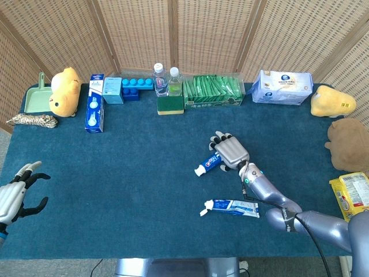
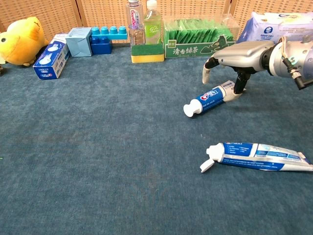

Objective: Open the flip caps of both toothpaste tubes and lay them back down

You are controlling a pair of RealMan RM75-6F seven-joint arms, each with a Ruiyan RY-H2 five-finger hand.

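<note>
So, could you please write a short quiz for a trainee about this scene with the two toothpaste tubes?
1. True or false: the nearer toothpaste tube already has its flip cap open.
2. Which hand is over the farther toothpaste tube? A) left hand B) right hand C) neither
3. Fill in: the cap of the farther tube looks ____.

Key:
1. True; in the chest view its white cap sticks out to the side at the tube's end.
2. B; the right hand arches over the tube's tail with a fingertip down on it, while the left hand is open at the table edge.
3. Closed.
</note>
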